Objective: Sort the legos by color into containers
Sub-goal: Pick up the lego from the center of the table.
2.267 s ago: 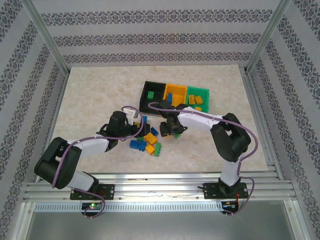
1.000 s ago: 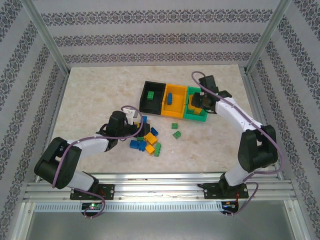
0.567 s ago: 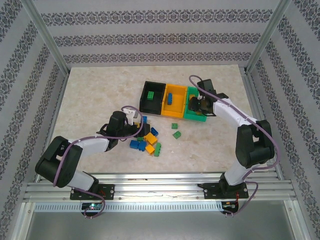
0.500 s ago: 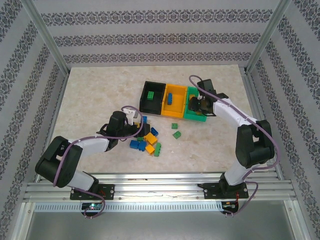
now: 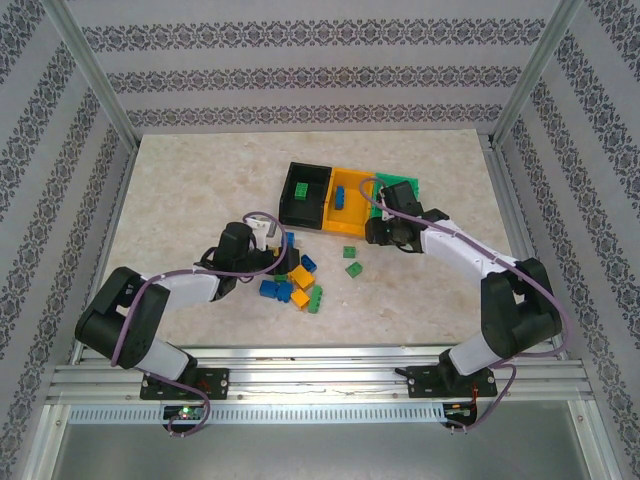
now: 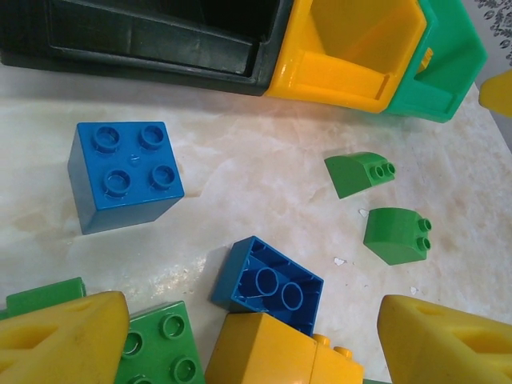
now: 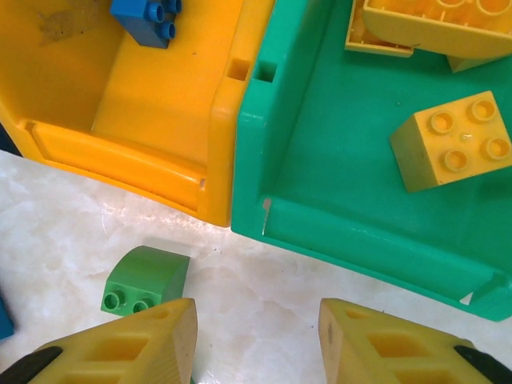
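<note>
The containers stand in a row: black bin [image 5: 296, 205], orange-yellow bin [image 5: 352, 184] and green bin [image 5: 400, 185]. Yellow legos [image 7: 452, 148] lie in the green bin [image 7: 320, 160], a blue one [image 7: 148, 20] in the orange-yellow bin [image 7: 152, 104], a green one [image 5: 303, 188] in the black bin. A loose pile of legos [image 5: 295, 285] lies in front. My left gripper [image 6: 252, 344] hangs open over an upturned blue brick [image 6: 268, 280], a yellow brick [image 6: 272, 352] and a green brick [image 6: 160, 344]. My right gripper [image 7: 256, 344] is open and empty over bare table, just before the bins.
Two curved green bricks [image 5: 349, 251] [image 5: 354, 269] lie apart from the pile, between it and the bins; one [image 7: 148, 276] is beside my right gripper's left finger. A studded blue brick [image 6: 124, 172] sits near the black bin [image 6: 160, 40]. Frame posts ring the table.
My right gripper has drawn back from over the green bin, toward the near left, and now hangs before the bins. The left arm has stayed still.
</note>
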Controlling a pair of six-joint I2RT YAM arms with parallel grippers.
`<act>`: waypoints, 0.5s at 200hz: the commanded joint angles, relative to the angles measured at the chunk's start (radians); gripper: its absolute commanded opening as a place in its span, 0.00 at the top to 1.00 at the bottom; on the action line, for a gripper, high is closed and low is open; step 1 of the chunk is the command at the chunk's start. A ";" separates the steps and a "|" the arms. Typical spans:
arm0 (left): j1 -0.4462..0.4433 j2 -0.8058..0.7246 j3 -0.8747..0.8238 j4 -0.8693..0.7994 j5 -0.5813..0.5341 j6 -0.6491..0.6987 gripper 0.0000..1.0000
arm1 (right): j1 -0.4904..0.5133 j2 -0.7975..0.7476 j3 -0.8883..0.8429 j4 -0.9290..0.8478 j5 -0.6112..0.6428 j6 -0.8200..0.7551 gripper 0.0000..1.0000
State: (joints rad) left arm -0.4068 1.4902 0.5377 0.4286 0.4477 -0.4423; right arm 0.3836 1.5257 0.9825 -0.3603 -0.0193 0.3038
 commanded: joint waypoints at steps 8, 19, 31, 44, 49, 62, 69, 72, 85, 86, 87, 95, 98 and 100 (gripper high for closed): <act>0.020 -0.054 0.028 -0.073 -0.073 0.069 0.19 | 0.041 -0.017 -0.054 0.117 0.018 -0.053 0.55; 0.023 -0.070 0.030 -0.093 -0.097 0.084 0.19 | 0.051 -0.016 -0.078 0.159 0.013 -0.060 0.55; 0.024 -0.087 0.030 -0.115 -0.123 0.102 0.18 | 0.063 -0.018 -0.104 0.205 0.010 -0.067 0.55; 0.025 -0.105 0.030 -0.139 -0.157 0.121 0.19 | 0.073 -0.022 -0.141 0.269 0.002 -0.069 0.55; 0.026 -0.109 0.030 -0.149 -0.170 0.127 0.19 | 0.076 -0.025 -0.158 0.293 -0.003 -0.069 0.55; 0.026 -0.118 0.040 -0.180 -0.196 0.142 0.19 | 0.081 -0.033 -0.198 0.356 -0.008 -0.071 0.55; 0.026 -0.120 0.046 -0.200 -0.209 0.155 0.19 | 0.083 -0.041 -0.221 0.383 -0.007 -0.062 0.55; 0.026 -0.122 0.049 -0.208 -0.215 0.159 0.19 | 0.083 -0.046 -0.231 0.394 -0.010 -0.056 0.55; 0.025 -0.120 0.060 -0.239 -0.251 0.172 0.20 | 0.083 -0.068 -0.271 0.444 -0.025 -0.033 0.55; 0.026 -0.120 0.060 -0.241 -0.253 0.172 0.20 | 0.083 -0.070 -0.273 0.448 -0.026 -0.032 0.55; 0.025 -0.120 0.062 -0.243 -0.256 0.172 0.20 | 0.083 -0.071 -0.275 0.451 -0.026 -0.029 0.55; 0.026 -0.115 0.065 -0.255 -0.274 0.178 0.21 | 0.083 -0.077 -0.281 0.451 -0.037 -0.018 0.54; 0.026 -0.113 0.066 -0.258 -0.280 0.178 0.21 | 0.083 -0.080 -0.279 0.445 -0.040 -0.016 0.54; 0.026 -0.113 0.066 -0.259 -0.284 0.178 0.22 | 0.082 -0.081 -0.277 0.441 -0.043 -0.016 0.54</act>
State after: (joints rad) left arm -0.3969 1.3895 0.5701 0.2584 0.2504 -0.3161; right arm 0.4610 1.4918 0.7246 -0.0181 -0.0273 0.2623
